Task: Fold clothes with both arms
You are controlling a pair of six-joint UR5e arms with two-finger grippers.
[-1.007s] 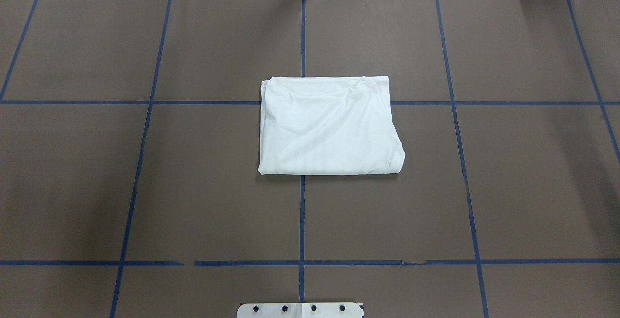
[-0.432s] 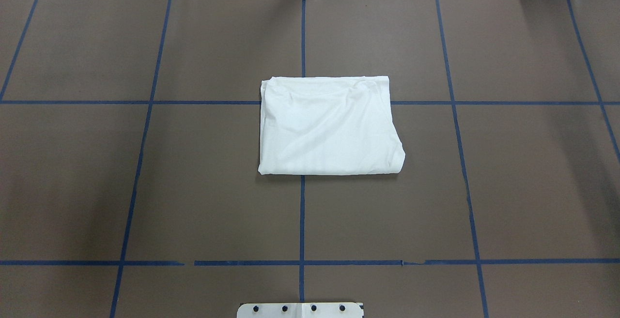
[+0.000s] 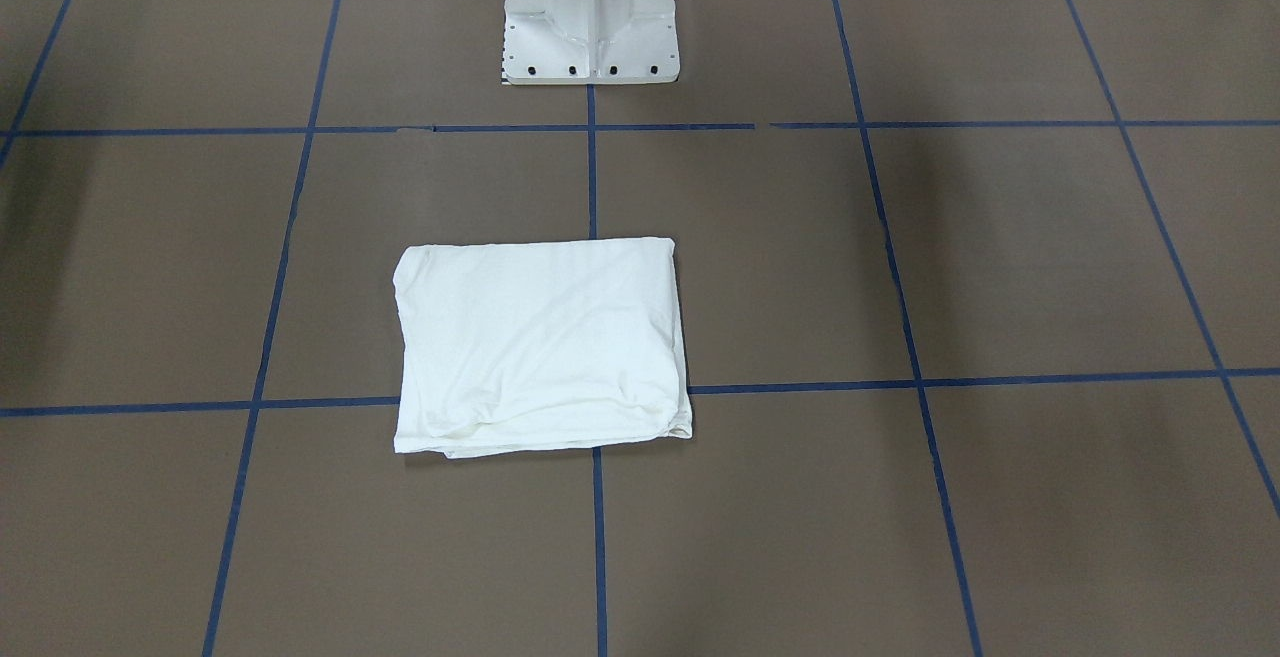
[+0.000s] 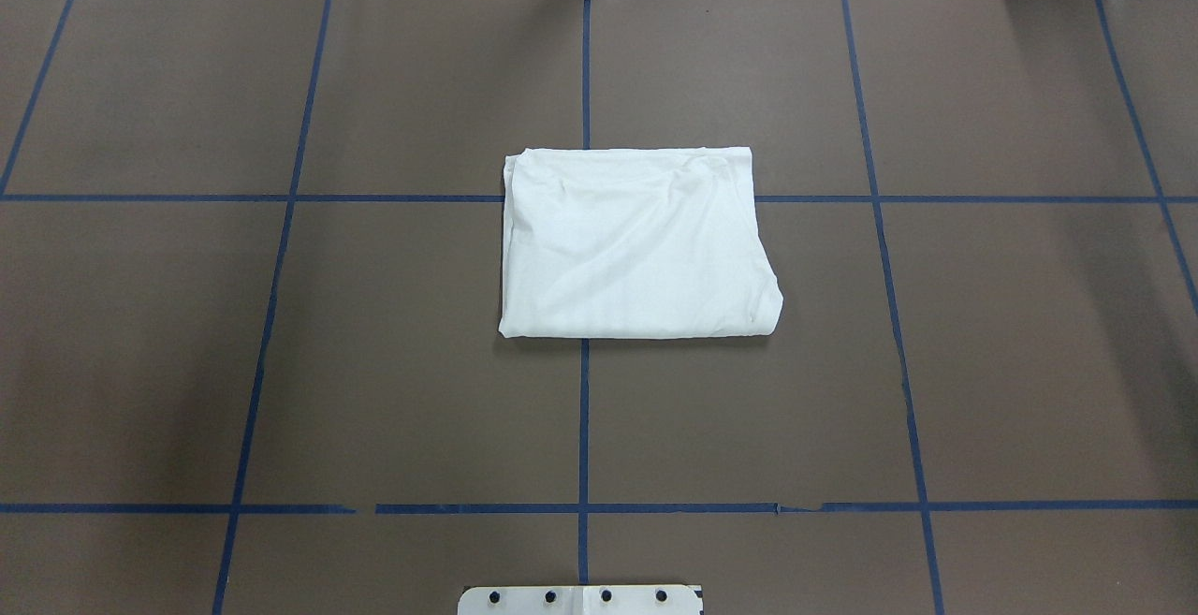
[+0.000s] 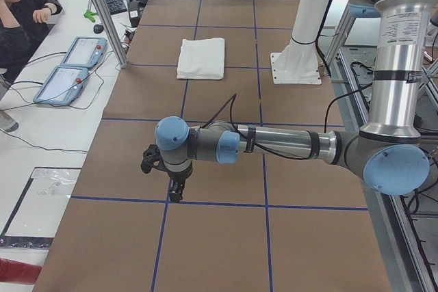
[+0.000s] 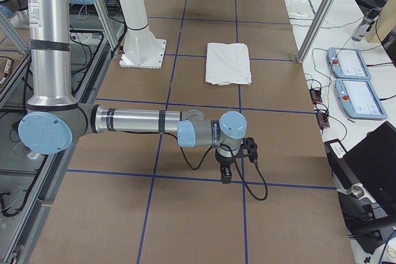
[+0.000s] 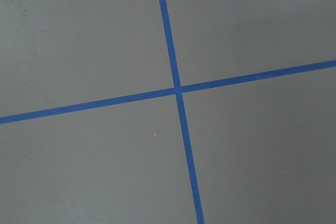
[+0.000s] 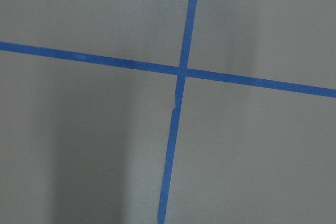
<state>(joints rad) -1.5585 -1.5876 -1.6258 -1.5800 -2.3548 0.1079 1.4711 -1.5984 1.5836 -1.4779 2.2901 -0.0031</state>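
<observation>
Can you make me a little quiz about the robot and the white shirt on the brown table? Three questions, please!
1. True or false: the white T-shirt lies folded on the table.
2. Pick one. What does the left wrist camera show? A) the T-shirt B) two blue tape lines crossing C) a person's hand
3. Short answer: does the left claw or the right claw touch the T-shirt?

Key
1. True.
2. B.
3. No. Both claws are over the table's far ends, well away from the T-shirt.
</observation>
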